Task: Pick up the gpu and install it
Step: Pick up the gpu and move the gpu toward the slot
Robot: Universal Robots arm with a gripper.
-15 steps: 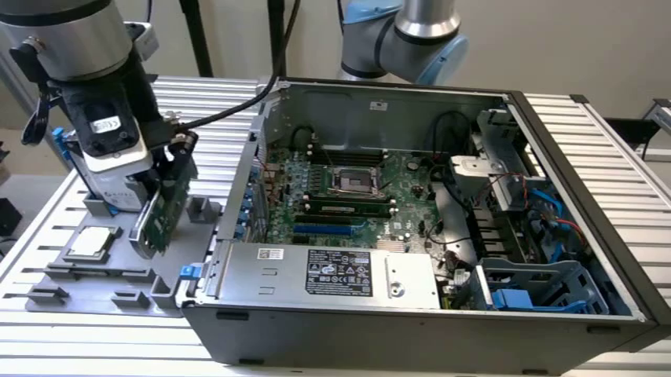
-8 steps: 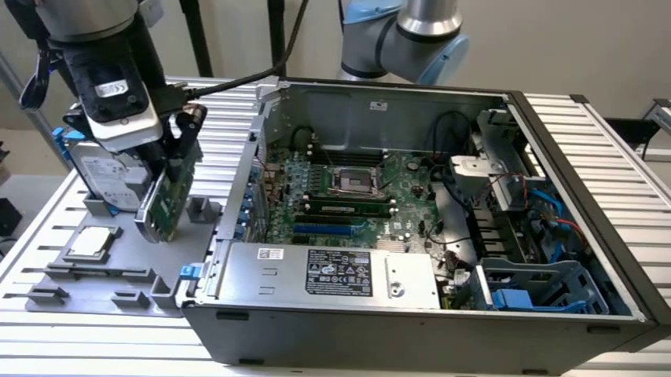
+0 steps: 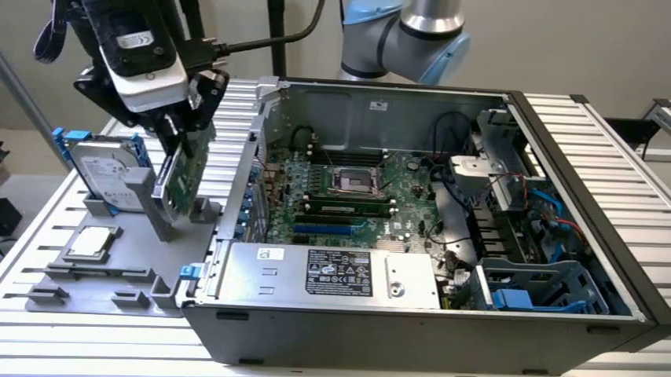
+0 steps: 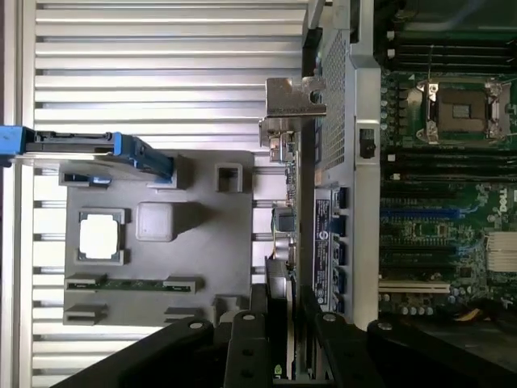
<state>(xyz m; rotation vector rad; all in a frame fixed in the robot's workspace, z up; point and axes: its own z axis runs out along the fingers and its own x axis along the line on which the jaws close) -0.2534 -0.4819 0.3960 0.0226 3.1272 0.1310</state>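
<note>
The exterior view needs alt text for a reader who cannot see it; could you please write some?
The gripper grips the top edge of the upright gpu at a grey parts tray, beside the open computer case. A hard drive stands in the tray.

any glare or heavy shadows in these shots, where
Exterior view: soft even light; the case interior is dimmer toward the exterior view's right. Wrist view: the chip on the gray tray glares white, the slatted table is bright, and the gripper shut on the gpu looks dark.
</note>
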